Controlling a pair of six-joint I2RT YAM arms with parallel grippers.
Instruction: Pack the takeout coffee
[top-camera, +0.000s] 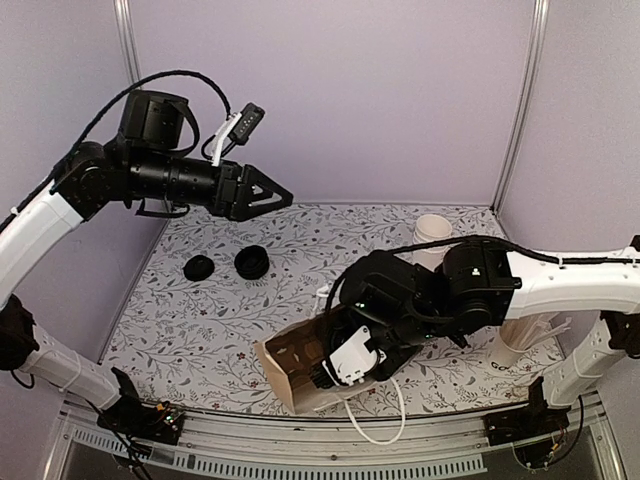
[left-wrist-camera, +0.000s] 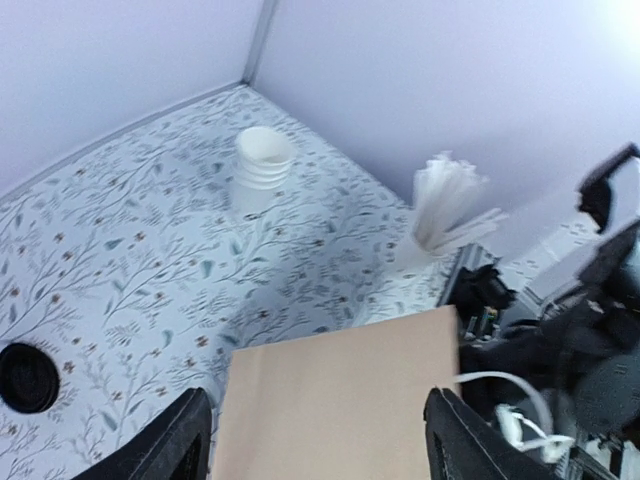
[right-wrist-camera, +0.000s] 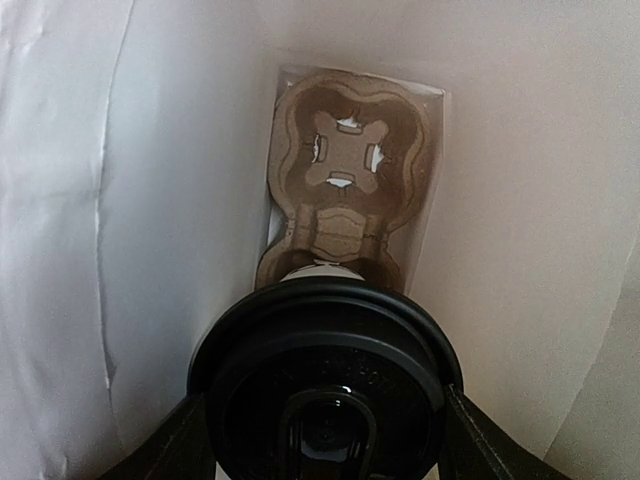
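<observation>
1. Right gripper (right-wrist-camera: 327, 445) deep inside the mouth of the paper bag (top-camera: 290, 368), fingertips hidden from the overhead camera by the wrist and the bag wall.
2. Pinched on the takeout coffee (right-wrist-camera: 325, 345): one finger (right-wrist-camera: 185, 445) against the left edge of the round black lid, the other against the right edge, the lid filling the whole gap between them.
3. Just past the lid, straight ahead of the fingers, a thin sliver of white cup rim; lettering out of sight.
4. Farther ahead, at the far end of the bag, a brown cardboard cup carrier (right-wrist-camera: 345, 160), its farther socket showing a cross-shaped cut, its nearer socket directly behind the cup. Cannot tell whether the cup is seated in that socket.
5. Pale bag lining close on both sides of the right gripper.
6. Left gripper (top-camera: 270, 190) high above the floral table (top-camera: 200, 330), fingers spread wide and gripping nothing, well apart from the bag.
7. In the left wrist view, the bag's brown outer face below, between the two fingertips.
8. Ahead of the left gripper, a stack of lidless white cups (left-wrist-camera: 264, 165); to the right of that, a cup of white stirrers (left-wrist-camera: 445, 205).
9. Off to the left of the left finger, a loose black lid (left-wrist-camera: 27, 377); from overhead, a second loose lid (top-camera: 251, 262) just beside it on the table.
</observation>
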